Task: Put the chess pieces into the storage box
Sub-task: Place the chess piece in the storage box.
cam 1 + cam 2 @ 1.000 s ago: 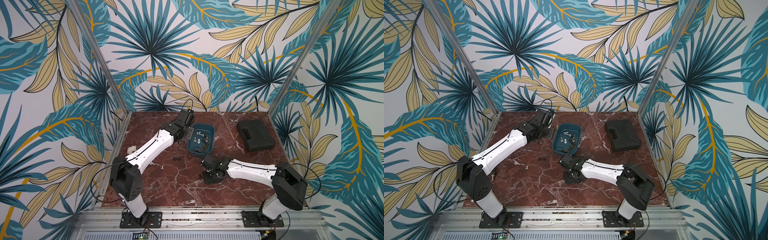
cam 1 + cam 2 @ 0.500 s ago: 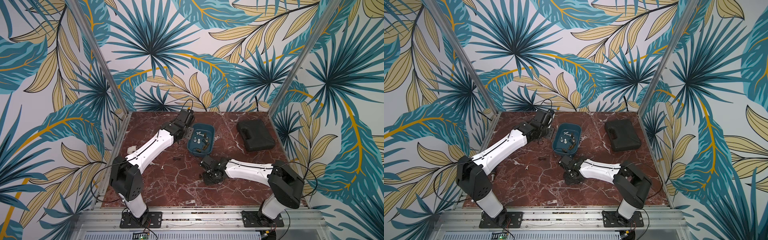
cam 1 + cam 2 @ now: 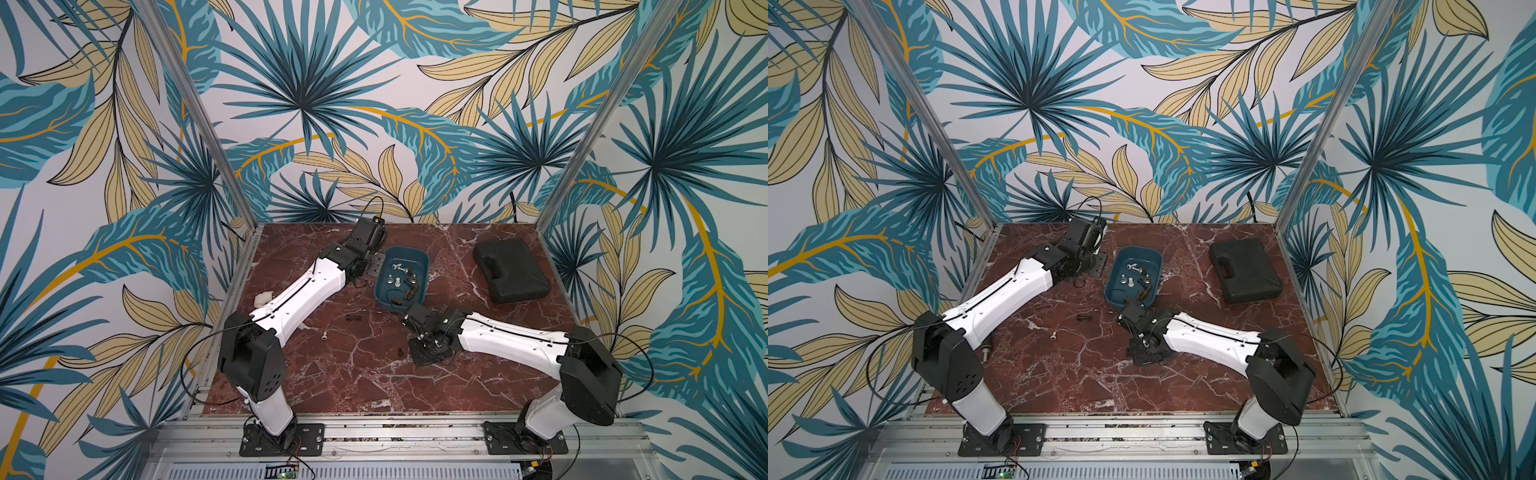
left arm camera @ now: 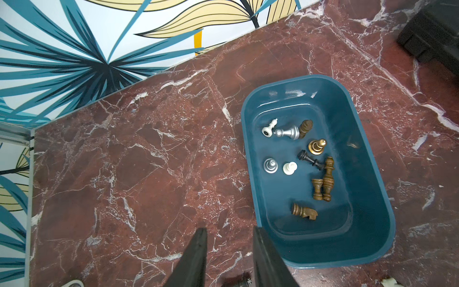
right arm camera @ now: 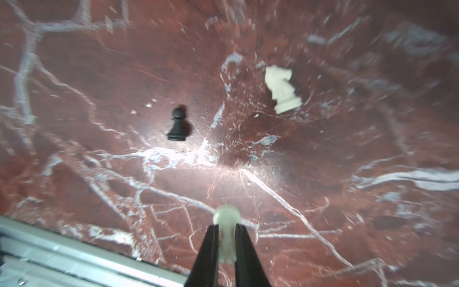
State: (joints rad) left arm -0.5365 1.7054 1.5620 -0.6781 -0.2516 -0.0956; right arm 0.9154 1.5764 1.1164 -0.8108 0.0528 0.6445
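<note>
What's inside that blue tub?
Ten chess pieces: white, silvery, brass, black, brown. Nothing else shows in the storage box; a finger of the left tool covers one rim corner.

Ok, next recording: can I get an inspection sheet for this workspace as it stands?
Surface: red-brown marble tabletop, no spills seen.
Job's things: storage box holds ten chess pieces; black pawn, white knight and a dark piece are out on the tabletop.
Clutter: black case, shut; white pipe elbow by the left arm.
Grippers: left gripper open, empty, beside the box; right gripper shut on a white piece.
Cables: black leads loop off both arms.
Surroundings: leaf-print walls, aluminium posts.
</note>
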